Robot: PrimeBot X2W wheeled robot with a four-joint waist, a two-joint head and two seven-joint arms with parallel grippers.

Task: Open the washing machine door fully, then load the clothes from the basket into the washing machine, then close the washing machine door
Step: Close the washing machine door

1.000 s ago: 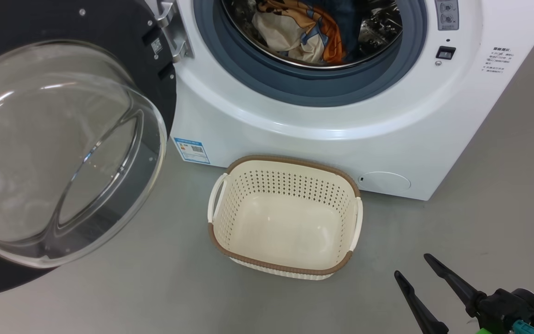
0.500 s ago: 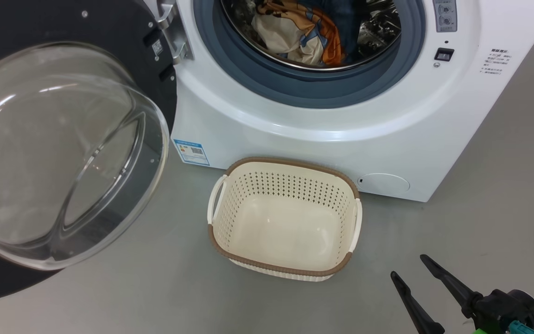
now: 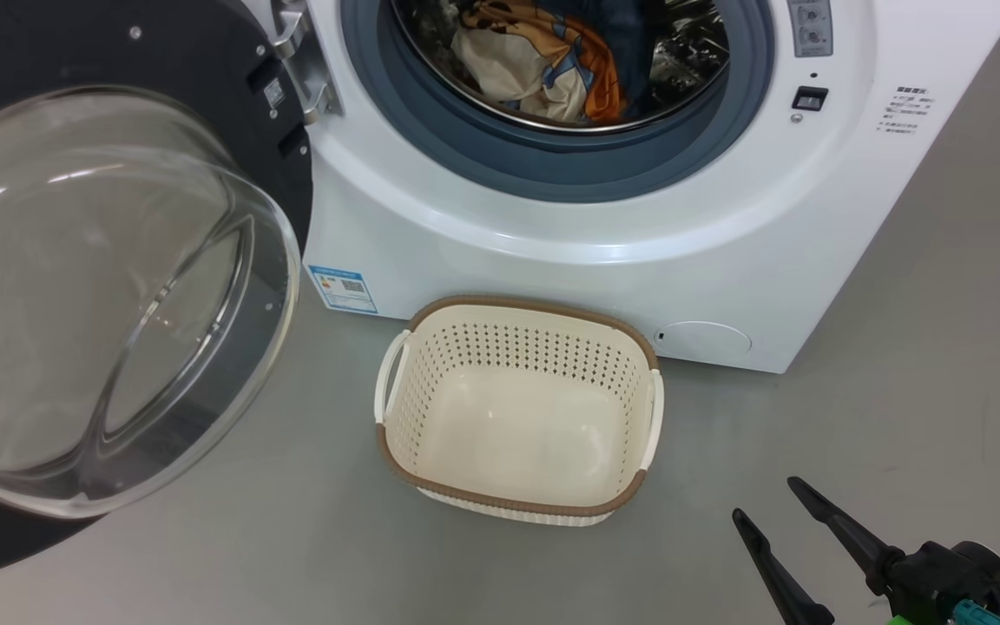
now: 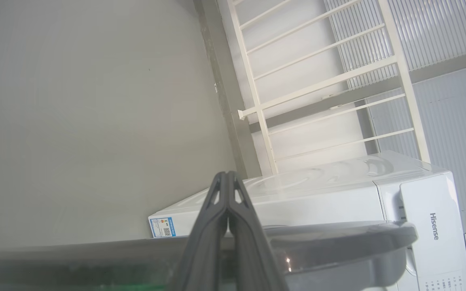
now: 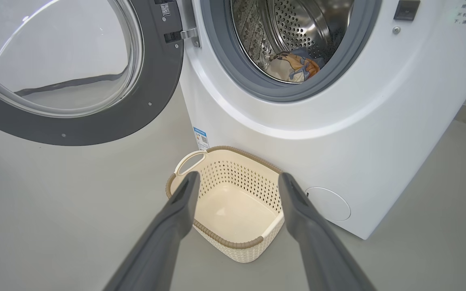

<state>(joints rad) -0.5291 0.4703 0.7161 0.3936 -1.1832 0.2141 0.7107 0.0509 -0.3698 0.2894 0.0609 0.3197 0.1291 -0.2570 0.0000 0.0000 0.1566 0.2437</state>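
The washing machine (image 3: pixel 552 234) stands with its round black door (image 3: pixel 101 286) swung wide to the left, glass bowl facing me. Cream, orange and blue clothes (image 3: pixel 543 61) lie in the steel drum and also show in the right wrist view (image 5: pixel 293 66). The cream basket (image 3: pixel 517 356) sits on the floor before the machine with nothing in it. My right gripper (image 3: pixel 766 499) hovers open at the lower right, apart from the basket (image 5: pixel 237 178). My left gripper (image 4: pixel 227 176) is shut on nothing, its fingers lying beside the door's rim (image 4: pixel 338 238); whether they touch I cannot tell.
Grey floor (image 3: pixel 899 417) spreads around the machine and basket. A blue label sticker (image 3: pixel 342 289) marks the machine's lower left front. A white railing (image 4: pixel 318 89) and a wall stand behind the machine (image 4: pixel 338 194).
The whole head view has shifted a little to the left, so the camera moved. Door, basket, clothes and right gripper keep their places.
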